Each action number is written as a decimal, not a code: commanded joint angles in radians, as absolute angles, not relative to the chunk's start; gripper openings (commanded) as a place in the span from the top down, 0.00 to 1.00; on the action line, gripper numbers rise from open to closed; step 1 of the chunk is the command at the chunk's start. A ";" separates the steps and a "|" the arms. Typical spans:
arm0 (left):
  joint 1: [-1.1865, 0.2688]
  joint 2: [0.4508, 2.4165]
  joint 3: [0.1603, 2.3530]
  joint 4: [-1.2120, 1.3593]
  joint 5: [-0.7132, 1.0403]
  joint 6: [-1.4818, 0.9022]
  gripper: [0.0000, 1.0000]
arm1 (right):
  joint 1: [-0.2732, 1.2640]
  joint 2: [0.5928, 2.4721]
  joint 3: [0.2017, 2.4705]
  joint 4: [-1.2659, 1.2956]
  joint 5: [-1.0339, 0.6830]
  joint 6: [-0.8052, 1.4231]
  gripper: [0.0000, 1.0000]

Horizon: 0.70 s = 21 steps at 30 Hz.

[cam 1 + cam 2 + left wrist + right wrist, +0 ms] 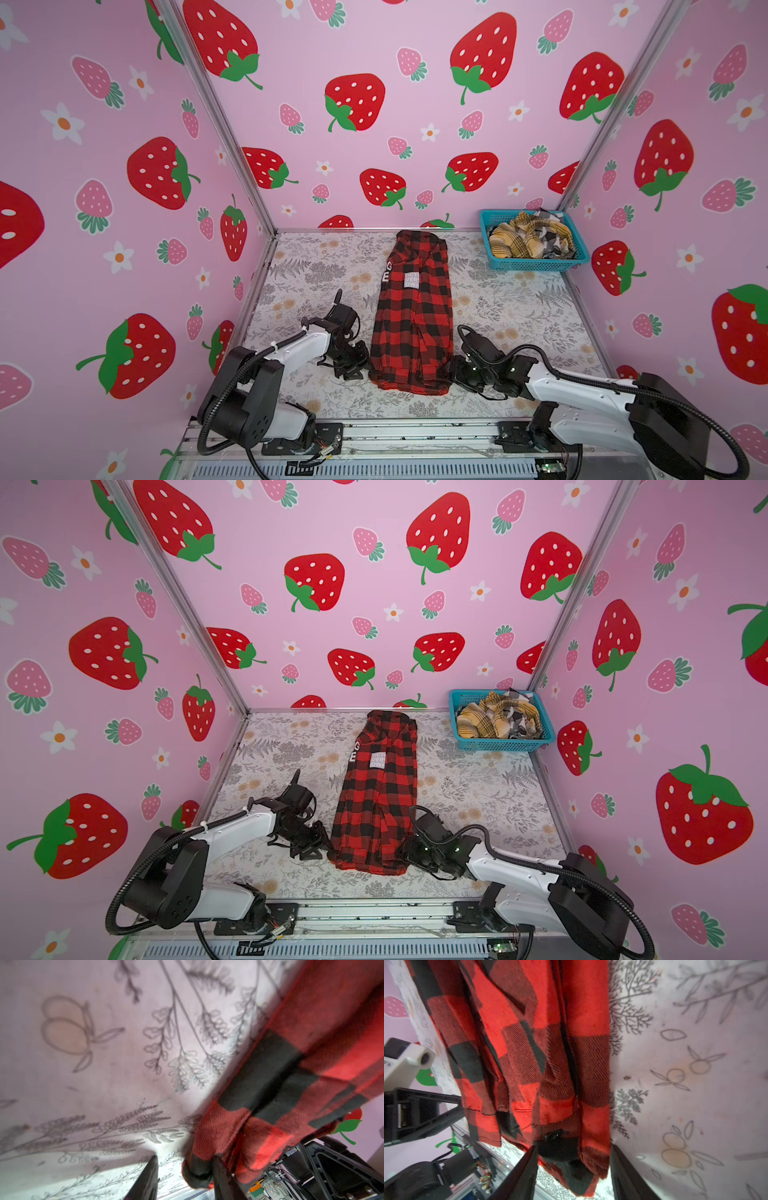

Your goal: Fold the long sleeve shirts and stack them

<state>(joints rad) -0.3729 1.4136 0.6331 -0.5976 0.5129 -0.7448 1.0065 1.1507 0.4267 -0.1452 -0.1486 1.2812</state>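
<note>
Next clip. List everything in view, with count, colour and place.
red-and-black shirt: one, red-and-black check, white lettering, folded narrow, mid-table.
yellow plaid shirt: one, mustard, crumpled in the basket.
black-and-white plaid shirt: one, black-and-white, crumpled in the basket.
basket: one, turquoise mesh, table's far right corner.
table: one, grey floral covering.
walls: three, pink with strawberries, around the table.
left gripper: one, black, open, at the shirt's near left corner.
right gripper: one, black, open, straddling the near right corner.

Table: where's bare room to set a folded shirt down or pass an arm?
Free: the mat between the red shirt and the left wall, and the patch between the shirt, the right wall and the basket behind it. Crowded: the near edge, where the left pincer and right pincer flank the shirt's hem.
</note>
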 commanded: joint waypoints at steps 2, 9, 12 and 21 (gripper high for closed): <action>-0.372 1.368 0.692 -0.632 0.509 -0.745 0.57 | 1.060 1.171 0.615 -0.377 0.022 1.196 0.54; -0.492 1.301 0.869 -0.825 0.301 -0.673 0.44 | 1.085 1.266 0.730 -0.383 0.038 1.134 0.62; -0.566 1.383 0.899 -0.821 0.285 -0.651 0.44 | 1.086 1.309 0.739 -0.303 -0.015 1.119 0.69; -0.612 1.560 0.907 -0.712 0.371 -0.688 0.51 | 1.088 1.334 0.707 -0.221 -0.054 1.142 0.76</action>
